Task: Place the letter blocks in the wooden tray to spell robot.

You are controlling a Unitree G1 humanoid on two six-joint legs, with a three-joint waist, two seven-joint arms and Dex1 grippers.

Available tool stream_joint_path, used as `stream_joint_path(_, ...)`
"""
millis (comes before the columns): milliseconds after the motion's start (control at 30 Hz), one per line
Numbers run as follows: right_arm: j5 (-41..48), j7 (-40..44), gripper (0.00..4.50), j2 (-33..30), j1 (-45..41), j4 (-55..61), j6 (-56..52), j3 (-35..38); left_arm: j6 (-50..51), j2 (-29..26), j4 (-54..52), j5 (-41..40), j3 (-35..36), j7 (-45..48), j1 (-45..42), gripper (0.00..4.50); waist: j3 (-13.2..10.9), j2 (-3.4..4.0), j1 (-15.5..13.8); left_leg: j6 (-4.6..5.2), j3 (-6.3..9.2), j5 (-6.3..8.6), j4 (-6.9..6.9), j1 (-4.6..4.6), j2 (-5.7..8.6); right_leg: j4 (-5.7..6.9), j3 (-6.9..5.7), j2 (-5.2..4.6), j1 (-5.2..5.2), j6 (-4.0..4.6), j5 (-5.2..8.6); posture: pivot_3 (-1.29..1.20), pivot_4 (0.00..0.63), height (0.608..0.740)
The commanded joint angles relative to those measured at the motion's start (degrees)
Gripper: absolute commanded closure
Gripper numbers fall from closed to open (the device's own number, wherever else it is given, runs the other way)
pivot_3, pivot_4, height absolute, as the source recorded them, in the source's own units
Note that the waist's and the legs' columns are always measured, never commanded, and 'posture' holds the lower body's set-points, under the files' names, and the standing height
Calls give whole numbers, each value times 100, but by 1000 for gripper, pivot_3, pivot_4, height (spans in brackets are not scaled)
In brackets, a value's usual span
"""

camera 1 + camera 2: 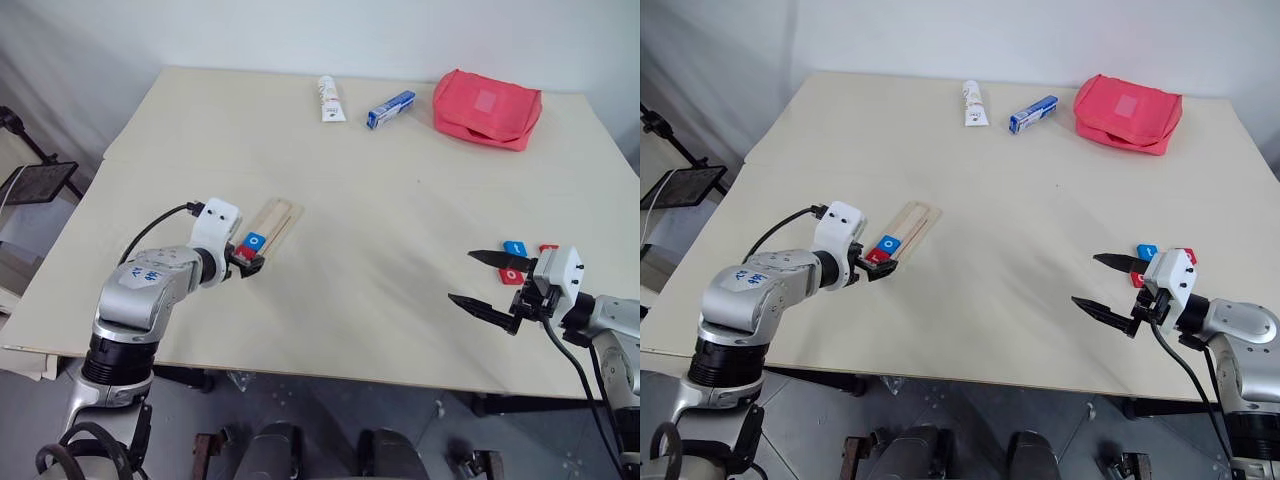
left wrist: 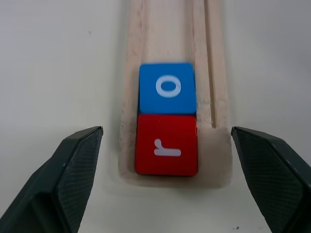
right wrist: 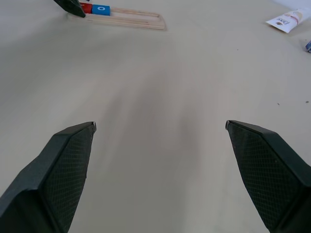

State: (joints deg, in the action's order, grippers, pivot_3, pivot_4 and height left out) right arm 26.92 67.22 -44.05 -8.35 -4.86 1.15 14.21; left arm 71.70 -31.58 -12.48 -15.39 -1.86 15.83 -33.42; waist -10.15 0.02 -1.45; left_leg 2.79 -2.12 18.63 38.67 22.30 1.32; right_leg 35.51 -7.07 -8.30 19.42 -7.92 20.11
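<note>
red "r" tile [image 2: 166, 144], blue "o" tile [image 2: 167, 88] touching in wooden tray [image 2: 214, 58].

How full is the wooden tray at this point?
Partly filled: the wooden tray holds two tiles at one end, the red r and the blue o, touching; the groove beyond them is bare.

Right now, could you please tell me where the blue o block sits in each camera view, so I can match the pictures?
Left eye view: blue o block left of centre, in the wooden tray.
Right eye view: block left of centre, in the tray.
Left wrist view: block at centre, touching the red r block.
Right wrist view: block at the top left.
Shared landmark: the tray.
</note>
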Motion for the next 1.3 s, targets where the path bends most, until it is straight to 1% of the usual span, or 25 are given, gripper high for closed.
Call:
stream_joint_path(33, 73, -9, 15, -21, 5, 61, 76, 180, -16, -7, -29, 64, -54, 50, -105, 0, 0, 0, 1, 0, 0, 0, 0, 0, 0, 0, 4, 0, 0, 0, 0, 0, 150, 740)
stream_joint_path(167, 63, -36, 15, 2, 41, 85, 91, 178, 54, -17, 149, 128, -128, 27, -97, 0, 0, 0, 0, 0, 0, 0, 0, 0, 0, 0, 20, 0, 0, 0, 0, 0, 150, 740)
stream_joint_path(200, 58, -52, 0, 10, 48, 92, 98, 180, 199, -102, 201, 106, -237, 107, -110, 382, 0, 0, -3, 0, 0, 0, 0, -1, 0, 1, 21, 0, -1, 0, 0, 0, 150, 740)
stream_joint_path(233, 57, -59, 0, 11, 56, 99, 101, 182, 179, -130, 215, 90, -273, 168, -94, 528, 0, 0, -4, 0, 0, 0, 1, -2, 0, 1, 21, 0, -1, 0, 0, 0, 150, 740)
stream_joint_path(300, 58, -67, 0, 4, 76, 107, 111, 189, -153, -53, 278, 87, -210, 215, -66, 1067, 0, 0, 0, 0, -1, 0, 1, -3, 1, 1, 22, 0, -2, 0, 0, 0, 150, 740)
stream_joint_path(333, 61, -71, 0, -2, 86, 113, 110, 194, -225, -64, 320, 97, -231, 250, -83, 1116, 0, 0, 0, 0, -1, 0, 1, -4, 1, 1, 24, 0, -3, 0, 0, 0, 150, 740)
stream_joint_path(433, 72, -78, 0, -27, 133, 142, 118, 227, -514, -328, 395, 161, -553, 594, -178, 1116, 0, 0, -8, 0, -1, 0, 5, -4, 0, 1, 27, 0, -4, 0, 0, 0, 150, 740)
stream_joint_path(533, 81, -79, 0, -54, 180, 167, 127, 272, -471, -573, 471, 143, -848, 952, -313, 1116, 0, 0, -4, 0, -2, 0, 8, -3, 2, 1, 32, 0, -4, 0, 0, 0, 150, 740)
stream_joint_path(733, 84, -115, 0, -80, 325, 230, 147, 400, -814, -585, 645, 280, -898, 1127, -403, 1116, 0, 0, -12, 0, -1, 0, 6, -3, 2, 1, 34, 1, -4, 0, 0, 0, 150, 740)
stream_joint_path(967, 54, -176, 0, -55, 407, 246, 160, 476, -1437, -692, 595, 300, -1395, 2050, -978, 1116, 0, -1, -11, 0, 0, 0, 12, 8, 3, 0, 35, 1, 3, 0, 0, 0, 150, 740)
stream_joint_path(1033, 54, -186, 0, -57, 439, 242, 183, 489, -1785, -756, 619, 394, -1711, 2468, -1192, 1116, 0, -1, -7, 0, -1, 0, 10, 9, 3, 0, 31, 2, 5, 0, 0, 0, 150, 740)
stream_joint_path(1200, 117, -193, 0, -95, 672, 370, 198, 620, -2597, -557, 1099, 706, -2387, 3261, -1849, 1116, 0, -1, -15, 0, -6, 0, 10, 9, 3, -4, 10, 7, 5, 0, 0, 0, 150, 740)
stream_joint_path(1300, 99, -263, 0, -71, 805, 451, 211, 747, -2927, -326, 1419, 855, -2572, 3540, -2135, 1116, -1, -1, -13, 1, -8, 0, 10, 9, 3, -4, 0, 8, 5, 0, 0, 0, 150, 740)
